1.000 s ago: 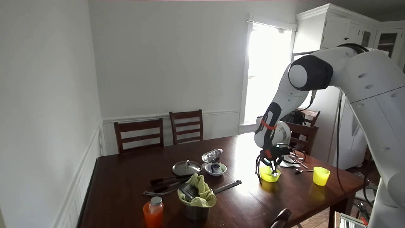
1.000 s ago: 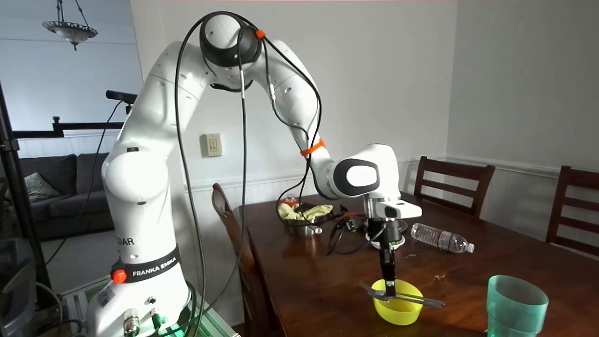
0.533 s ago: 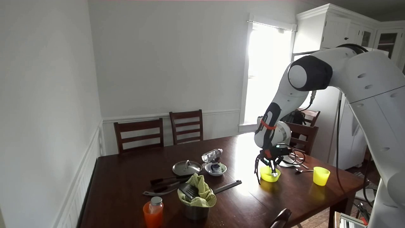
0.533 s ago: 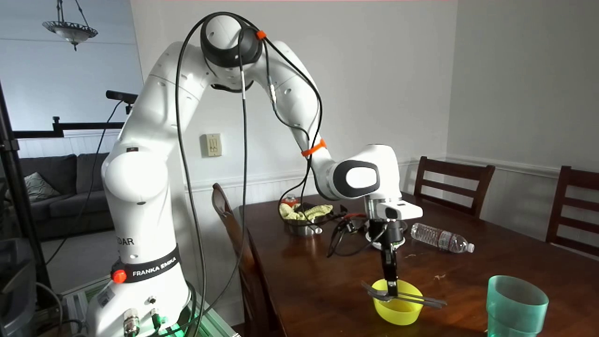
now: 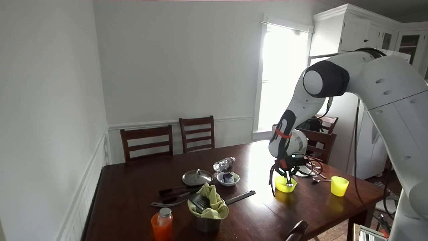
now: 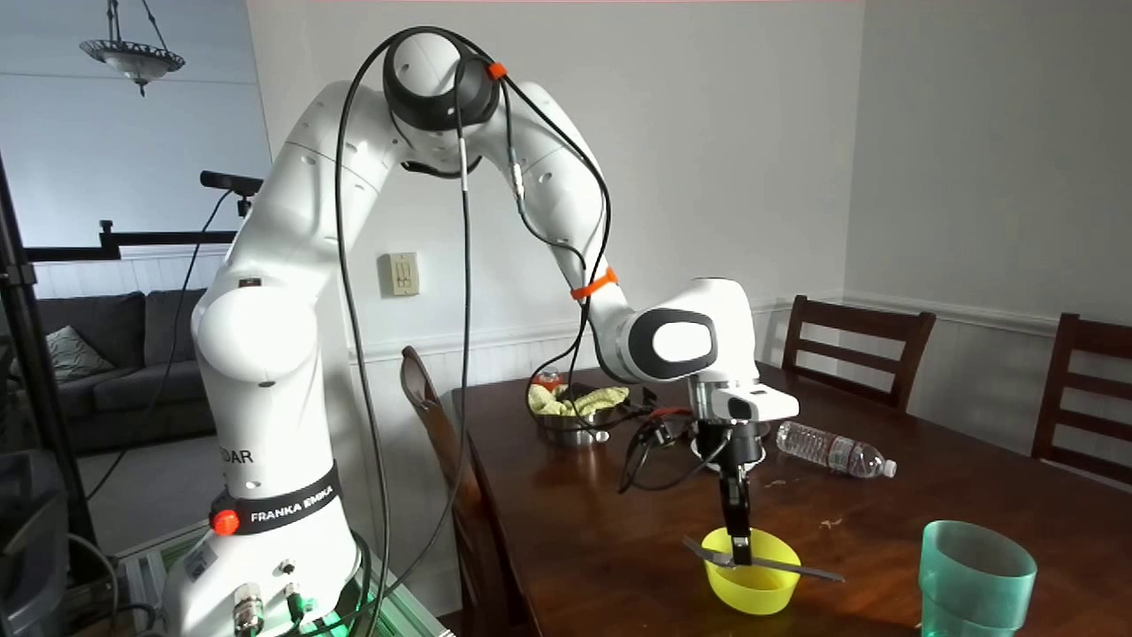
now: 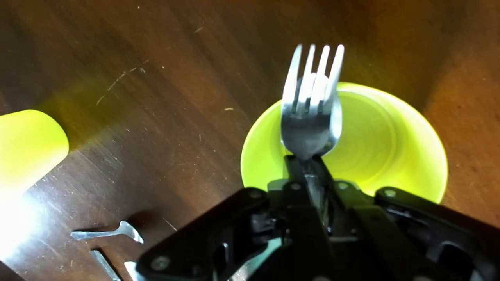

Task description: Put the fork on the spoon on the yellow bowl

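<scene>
The fork (image 7: 304, 130) is pinched at the neck by the tool (image 7: 307, 160), jaws squeezed close together, and the spoon (image 7: 337, 119) is partly hidden beneath those 4 tines! Both are lined up over the yellow bowl (image 7: 420, 152) on the tabletop (image 7: 183, 101); whether fork and spoon are touching cannot be told.

I see bright yellow on both the bowl (image 7: 363, 136) and the cup (image 5: 339, 186), plain silver on the fork (image 7: 306, 125) and the spoon (image 7: 337, 118), black on the gripper (image 7: 306, 164), white with dark bands on the arm (image 6: 309, 212), teal on the tumbler (image 6: 975, 579), and deep reddish brown across the table (image 6: 637, 522).
</scene>
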You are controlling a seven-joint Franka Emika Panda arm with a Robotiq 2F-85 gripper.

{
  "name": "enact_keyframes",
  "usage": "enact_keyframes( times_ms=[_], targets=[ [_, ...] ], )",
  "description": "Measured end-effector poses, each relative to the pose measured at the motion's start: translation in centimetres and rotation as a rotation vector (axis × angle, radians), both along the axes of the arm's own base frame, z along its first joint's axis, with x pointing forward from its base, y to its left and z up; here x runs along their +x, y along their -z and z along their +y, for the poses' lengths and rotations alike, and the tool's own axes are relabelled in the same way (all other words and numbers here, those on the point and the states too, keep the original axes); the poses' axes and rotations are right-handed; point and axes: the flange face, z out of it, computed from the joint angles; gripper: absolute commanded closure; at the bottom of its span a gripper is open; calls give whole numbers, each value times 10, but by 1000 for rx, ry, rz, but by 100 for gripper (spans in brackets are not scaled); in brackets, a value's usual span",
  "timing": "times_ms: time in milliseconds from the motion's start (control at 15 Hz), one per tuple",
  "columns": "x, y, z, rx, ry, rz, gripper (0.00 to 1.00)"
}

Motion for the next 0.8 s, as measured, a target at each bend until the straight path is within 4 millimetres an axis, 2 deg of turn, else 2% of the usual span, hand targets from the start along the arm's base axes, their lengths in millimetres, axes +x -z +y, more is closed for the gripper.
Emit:
enact_keyframes(
  times_ms=[67,200,733,800],
  targets=[
    [0,0,0,0,-1,0,66],
    [0,0,0,0,-1,0,60],
    [1,1,0,0,-10,0,3],
    [1,1,0,-1,-14,-1,1]
  ],
)
